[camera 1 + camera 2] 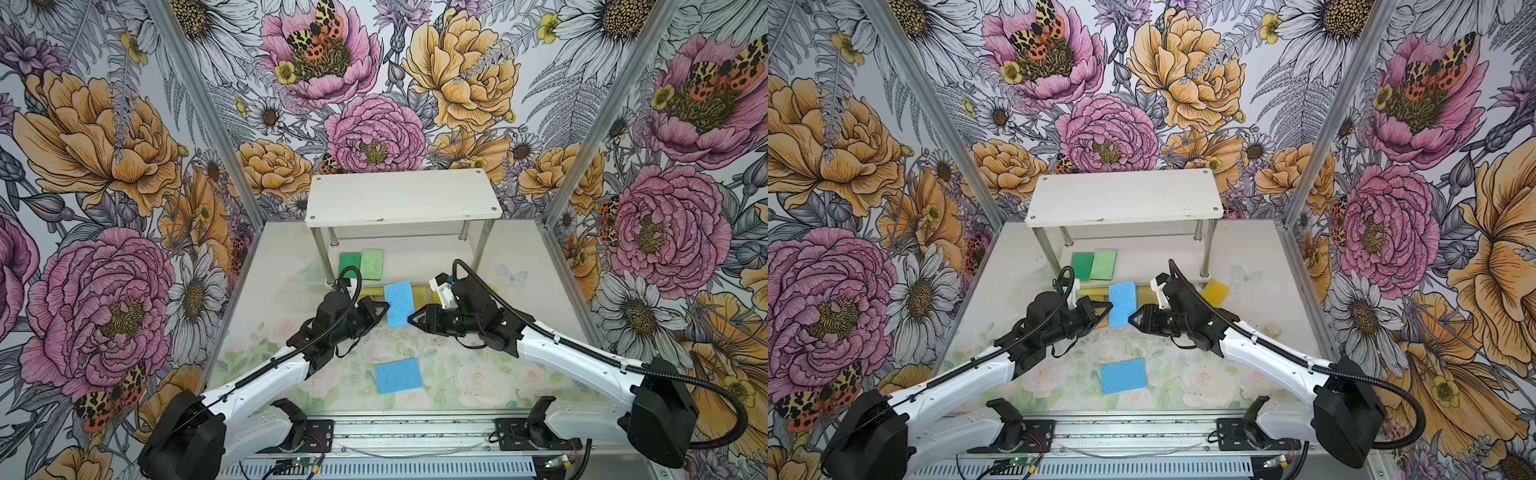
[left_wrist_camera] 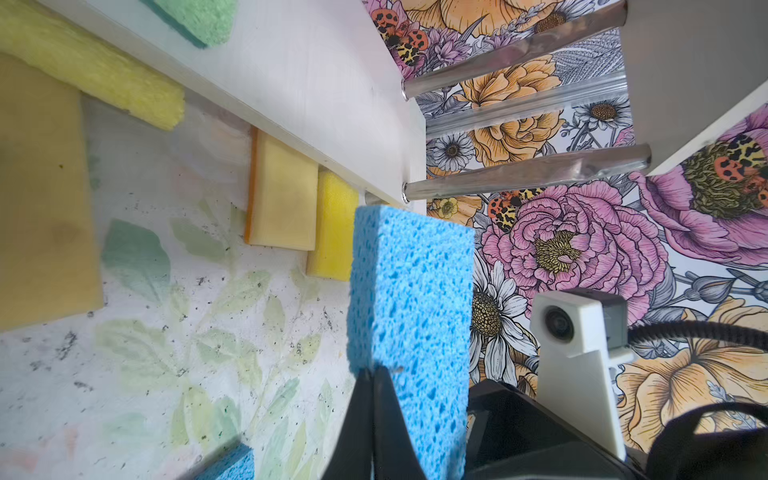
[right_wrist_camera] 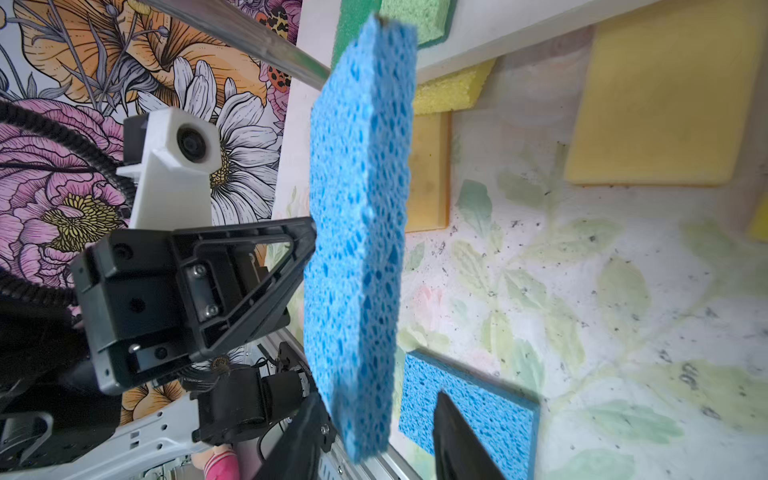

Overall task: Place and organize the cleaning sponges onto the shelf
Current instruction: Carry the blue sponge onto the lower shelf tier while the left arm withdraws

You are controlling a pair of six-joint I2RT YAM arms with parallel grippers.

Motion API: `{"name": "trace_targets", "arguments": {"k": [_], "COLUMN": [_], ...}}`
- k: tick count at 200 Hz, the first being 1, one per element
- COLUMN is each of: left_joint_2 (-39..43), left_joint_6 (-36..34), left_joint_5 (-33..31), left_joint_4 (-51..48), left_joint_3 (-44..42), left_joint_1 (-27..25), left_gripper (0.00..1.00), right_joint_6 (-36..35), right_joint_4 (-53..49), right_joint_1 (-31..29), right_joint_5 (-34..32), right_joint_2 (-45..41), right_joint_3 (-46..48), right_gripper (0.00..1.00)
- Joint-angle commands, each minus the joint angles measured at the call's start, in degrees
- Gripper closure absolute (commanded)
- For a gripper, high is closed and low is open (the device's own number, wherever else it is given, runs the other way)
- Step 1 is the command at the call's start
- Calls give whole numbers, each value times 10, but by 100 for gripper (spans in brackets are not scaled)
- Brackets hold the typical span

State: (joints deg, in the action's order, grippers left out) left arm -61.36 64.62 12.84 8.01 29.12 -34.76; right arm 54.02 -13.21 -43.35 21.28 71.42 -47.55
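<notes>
The held blue sponge (image 1: 399, 303) hangs in the air above the table (image 1: 478, 374), with its wide face looking up. Its long way runs from the near side toward the shelf (image 1: 399, 195), leaning a little. Its far short end is just in front of the shelf's low board.

The left gripper (image 1: 384, 307) is at the sponge's left long side, about halfway along. The left wrist view shows its two black fingers (image 2: 374, 415) squeezed tight together on the thin edge of the sponge (image 2: 411, 299). This gripper is the one that carries the sponge.

The right gripper (image 1: 411, 319) is at the sponge's near right corner. In the right wrist view the sponge (image 3: 361, 232) pokes in between its fingers (image 3: 457, 436). The jaws are apart. One finger is close by the sponge's face, and a gap shows between the sponge and the other finger. It is not gripping the sponge.

On the low board, toward the left, a dark green sponge (image 1: 348, 265) and a light green sponge (image 1: 372, 264) lie side by side. Yellow sponges (image 2: 282, 195) lie on the table along the front of that board. A second blue sponge (image 1: 398, 375) lies flat on the table, nearer than both grippers.
</notes>
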Motion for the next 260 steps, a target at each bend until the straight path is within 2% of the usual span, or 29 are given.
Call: {"name": "trace_targets", "arguments": {"k": [1,57,93,120,132,154,166,175,209,233,260], "left_joint_2": [12,8,3,4,5,25,55,85,210,272,312], "left_joint_6": [3,3,3,3,0,-21,-46,-64,-92,-77,-68], "left_joint_5": [-11,-8,-7,-7,-6,3,-1,-11,-4,38,71], "left_joint_4": [11,10,10,8,4,-42,-98,-146,-271,-294,-310], "left_joint_3": [1,6,8,9,11,20,29,33,20,-10,-32], "left_joint_1": [-4,-8,-11,-11,-9,4,15,25,97,150,185], "left_gripper": [100,100,100,99,91,49,34,27,19,17,17], "right_joint_6": [1,2,2,2,3,3,4,7,30,17,25], "right_joint_4": [29,40,43,43,44,56,73,94,214,234,276], "right_joint_1": [-4,-8,-9,-9,-9,-4,4,13,52,74,98], "right_joint_5": [-10,-12,-12,-14,-18,-34,-41,-44,-26,-29,-28], "right_joint_2": [4,3,0,-1,-2,-3,4,13,85,148,207], "right_joint_3": [-18,-15,-13,-11,-8,3,9,10,-1,-40,-60], "right_gripper": [60,72,89,94,95,97,97,97,97,97,97]}}
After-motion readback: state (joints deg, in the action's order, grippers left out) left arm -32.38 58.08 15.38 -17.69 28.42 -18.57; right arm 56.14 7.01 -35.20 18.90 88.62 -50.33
